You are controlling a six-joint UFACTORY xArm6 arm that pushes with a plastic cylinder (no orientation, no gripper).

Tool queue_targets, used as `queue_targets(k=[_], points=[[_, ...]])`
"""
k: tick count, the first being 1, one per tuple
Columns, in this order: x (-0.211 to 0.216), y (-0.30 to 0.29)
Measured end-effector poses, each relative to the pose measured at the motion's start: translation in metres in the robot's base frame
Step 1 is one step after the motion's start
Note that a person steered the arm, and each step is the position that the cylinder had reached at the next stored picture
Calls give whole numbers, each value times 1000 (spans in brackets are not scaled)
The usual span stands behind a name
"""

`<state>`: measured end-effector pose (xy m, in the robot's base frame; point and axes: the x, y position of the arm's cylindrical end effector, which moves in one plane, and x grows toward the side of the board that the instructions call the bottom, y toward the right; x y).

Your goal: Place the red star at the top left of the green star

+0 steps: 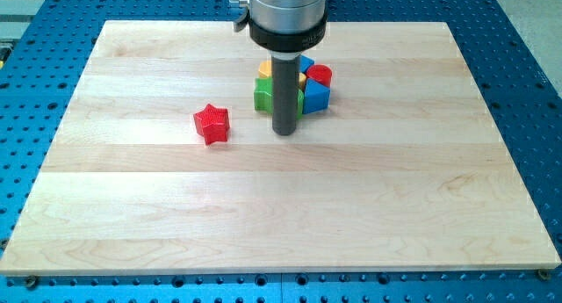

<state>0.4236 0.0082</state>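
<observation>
My tip (284, 132), the lower end of the straight dark rod, rests on the pale wooden board (132, 215). It has no fingers, so there is nothing to open or clench and it holds nothing. It sits just at the near edge of a tight cluster of blocks: a green block (264, 96), likely the green star though the rod hides much of it, a blue block (317, 95), a red round block (320, 74) and a yellow block (264, 68) behind. The red plastic star (212, 123) lies alone to the left, near but apart from both tip and cluster. To do this well, I judge the tip should circle to the star's near-left side, then push it gently far-right, stopping at the green block's far-left without disturbing the cluster.
</observation>
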Motion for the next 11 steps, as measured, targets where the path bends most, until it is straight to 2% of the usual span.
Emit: queue_targets(k=[1, 2, 3, 4, 5, 7, 10, 11], points=[[43, -34], [74, -93], [56, -109], [15, -111], [3, -112], [42, -100], [-50, -89], [-62, -71]])
